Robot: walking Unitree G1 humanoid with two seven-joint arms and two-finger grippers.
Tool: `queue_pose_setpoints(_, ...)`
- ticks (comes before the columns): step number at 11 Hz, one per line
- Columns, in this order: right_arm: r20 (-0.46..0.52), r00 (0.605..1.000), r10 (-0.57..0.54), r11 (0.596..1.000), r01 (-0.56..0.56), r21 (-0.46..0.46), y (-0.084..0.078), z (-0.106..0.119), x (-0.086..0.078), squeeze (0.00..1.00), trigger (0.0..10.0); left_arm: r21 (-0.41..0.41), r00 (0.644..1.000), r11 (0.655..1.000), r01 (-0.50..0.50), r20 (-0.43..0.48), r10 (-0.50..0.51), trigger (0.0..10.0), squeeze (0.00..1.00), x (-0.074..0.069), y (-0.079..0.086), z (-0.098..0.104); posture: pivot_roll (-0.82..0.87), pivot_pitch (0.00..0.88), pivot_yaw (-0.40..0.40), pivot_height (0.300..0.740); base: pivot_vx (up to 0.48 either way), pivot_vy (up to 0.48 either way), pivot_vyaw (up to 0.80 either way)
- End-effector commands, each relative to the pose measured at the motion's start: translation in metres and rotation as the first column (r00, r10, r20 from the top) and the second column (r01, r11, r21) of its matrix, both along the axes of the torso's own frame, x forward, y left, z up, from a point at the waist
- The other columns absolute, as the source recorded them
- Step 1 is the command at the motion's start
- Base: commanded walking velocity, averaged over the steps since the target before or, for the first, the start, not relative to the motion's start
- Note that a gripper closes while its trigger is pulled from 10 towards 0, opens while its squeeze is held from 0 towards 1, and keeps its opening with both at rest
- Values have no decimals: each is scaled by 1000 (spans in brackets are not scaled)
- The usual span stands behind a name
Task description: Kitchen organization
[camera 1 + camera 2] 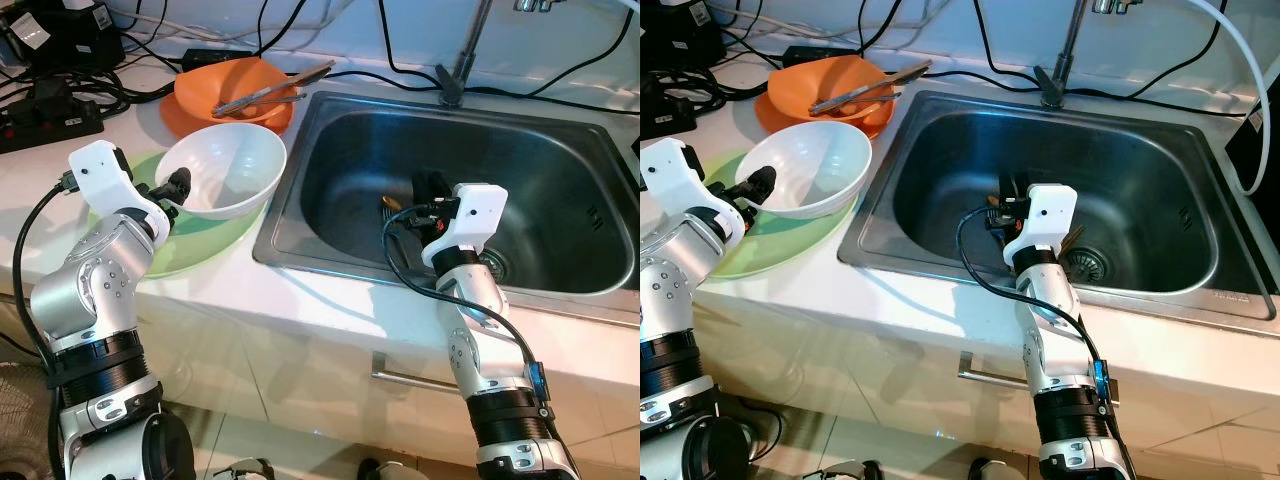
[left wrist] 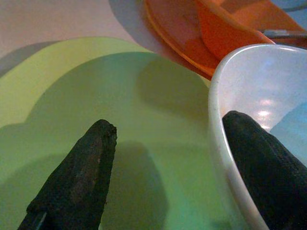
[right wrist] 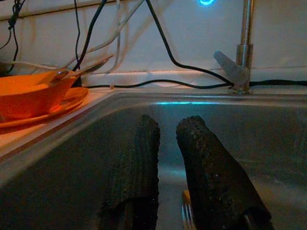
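Note:
A white bowl (image 1: 225,165) rests on a pale green plate (image 1: 190,250) on the counter, left of the steel sink (image 1: 560,150). My left gripper (image 1: 172,188) is open at the bowl's near-left rim. In the left wrist view one finger (image 2: 259,163) is inside the bowl (image 2: 249,86) and the other (image 2: 81,177) is over the green plate (image 2: 144,143). My right gripper (image 1: 428,188) hangs low inside the sink, its fingers (image 3: 136,163) nearly together with nothing seen between the tips. A fork (image 3: 186,216) lies on the sink floor just below them.
Behind the white bowl, an orange bowl (image 1: 215,85) on an orange plate holds metal utensils (image 1: 270,92). The tap (image 1: 460,70) stands at the sink's back edge and the drain (image 1: 495,262) is near my right wrist. A power strip (image 1: 50,115) and cables crowd the back left counter.

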State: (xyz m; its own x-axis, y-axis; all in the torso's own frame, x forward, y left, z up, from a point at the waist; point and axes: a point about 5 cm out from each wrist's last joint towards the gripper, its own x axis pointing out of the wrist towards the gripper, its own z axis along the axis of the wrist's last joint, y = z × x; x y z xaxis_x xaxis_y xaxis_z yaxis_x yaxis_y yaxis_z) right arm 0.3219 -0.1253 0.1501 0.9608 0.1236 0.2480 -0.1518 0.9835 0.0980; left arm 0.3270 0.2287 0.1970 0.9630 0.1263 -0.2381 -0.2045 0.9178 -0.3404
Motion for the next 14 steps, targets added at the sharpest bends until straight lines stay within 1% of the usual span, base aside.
queue_pose_setpoints(1,-56,998,-1,1000,1,-4,-1,-14,-1,0,10000,-11,1000,1000,8,-9,-8,0,0,2,-4,0,114,102,24,740,0,0,0)
queue_pose_setpoints(5,-62,998,-2,1000,2,-5,0,-16,-1,0,10000,-10,1000,1000,24,2,-24,0,0,3,-7,3,114,103,25,740,0,0,0)
queue_pose_setpoints(7,-62,998,-2,1000,1,-5,0,-16,0,0,10000,0,997,997,71,39,-71,0,0,4,-13,10,119,102,25,740,0,0,0)
queue_pose_setpoints(8,-63,998,-2,1000,1,-5,1,-16,0,0,10000,7,992,993,114,51,-114,0,0,5,-20,14,118,102,27,740,0,0,0)
queue_pose_setpoints(9,-62,998,-3,1000,3,-5,1,-16,0,0,10000,8,991,992,122,56,-122,0,0,5,-22,16,118,102,27,740,0,0,0)
queue_pose_setpoints(11,-61,998,-4,1000,4,-4,1,-16,0,0,10000,14,987,990,141,80,-142,0,0,5,-24,24,121,98,27,740,0,0,0)
queue_pose_setpoints(14,-61,998,-2,1000,2,-1,2,-16,1,0,10000,29,985,990,138,100,-140,0,0,5,-22,31,126,94,30,740,0,0,0)
